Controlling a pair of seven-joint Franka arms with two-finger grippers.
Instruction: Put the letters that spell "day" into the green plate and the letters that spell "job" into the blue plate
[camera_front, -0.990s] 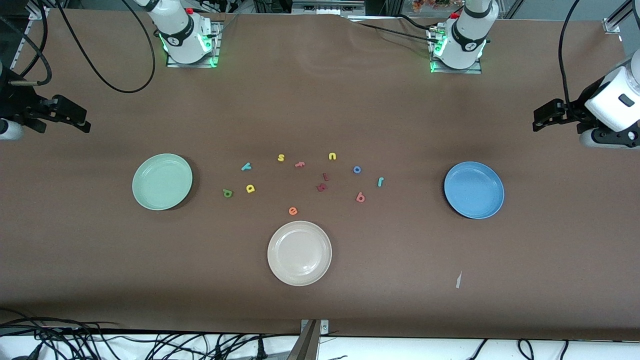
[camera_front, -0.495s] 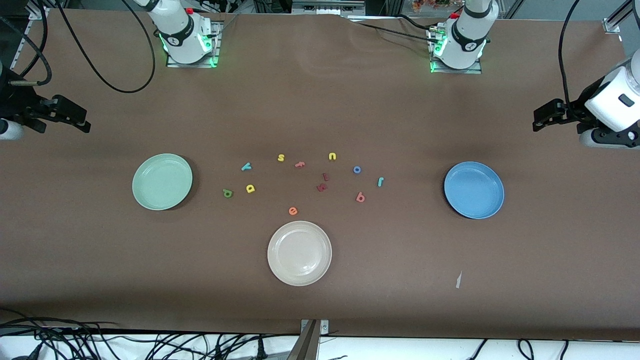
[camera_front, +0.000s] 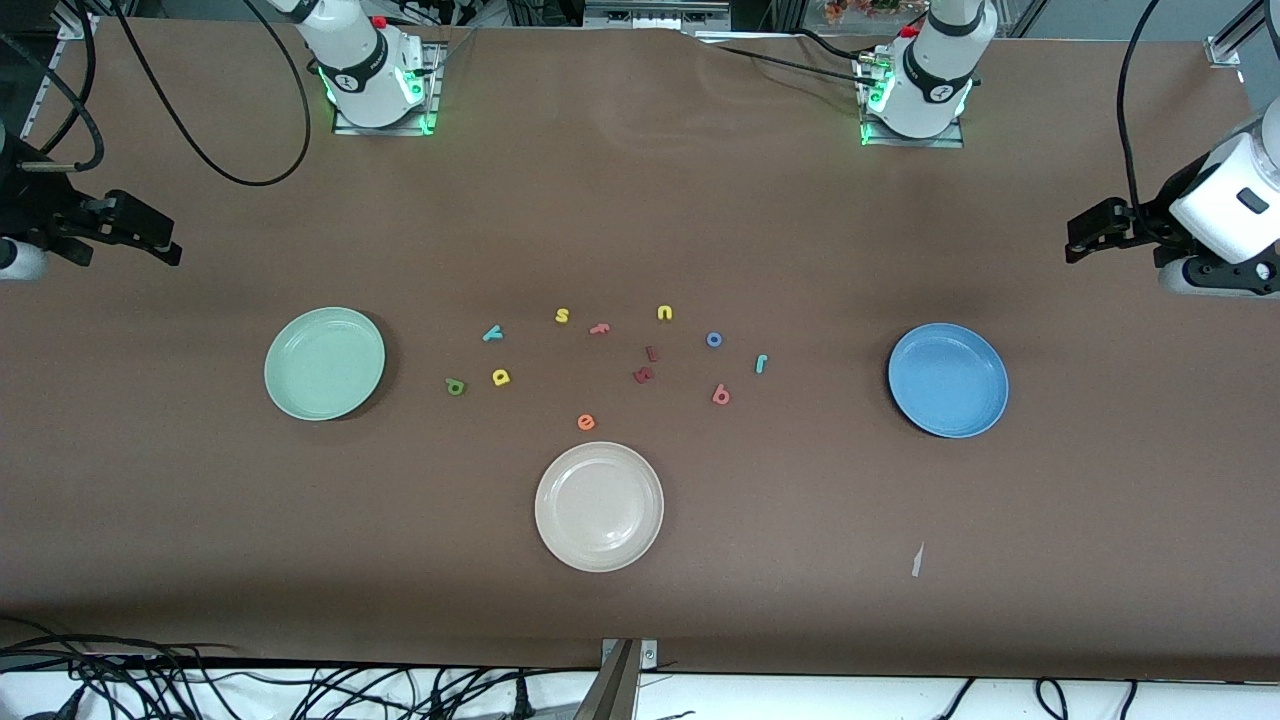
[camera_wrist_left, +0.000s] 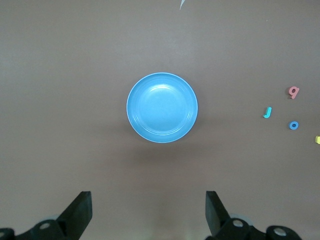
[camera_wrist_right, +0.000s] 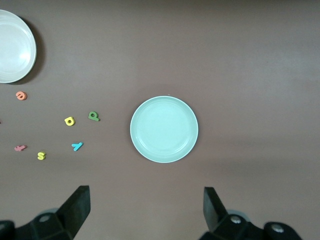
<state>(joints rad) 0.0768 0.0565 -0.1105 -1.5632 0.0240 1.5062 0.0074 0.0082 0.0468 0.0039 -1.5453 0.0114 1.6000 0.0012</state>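
Note:
The green plate (camera_front: 324, 363) (camera_wrist_right: 164, 129) lies toward the right arm's end of the table and the blue plate (camera_front: 948, 380) (camera_wrist_left: 162, 107) toward the left arm's end. Between them are the dark green d (camera_front: 456, 386) (camera_wrist_right: 93, 116), yellow a (camera_front: 501, 376) (camera_wrist_right: 69, 121), teal y (camera_front: 492, 333) (camera_wrist_right: 77, 146), teal j (camera_front: 761, 363) (camera_wrist_left: 267, 112), blue o (camera_front: 714, 339) (camera_wrist_left: 294, 125) and pinkish-red b (camera_front: 720, 395) (camera_wrist_left: 294, 91). My left gripper (camera_front: 1072, 238) (camera_wrist_left: 148, 197) hangs open and empty high near the blue plate. My right gripper (camera_front: 170, 245) (camera_wrist_right: 145, 192) hangs open and empty near the green plate.
A cream-white plate (camera_front: 598, 506) sits nearer the front camera than the letters. A yellow s (camera_front: 562, 316), yellow u (camera_front: 665, 313), orange e (camera_front: 586, 422), a salmon letter (camera_front: 599, 328) and dark red letters (camera_front: 645, 374) lie among them. A paper scrap (camera_front: 916, 560) lies near the front edge.

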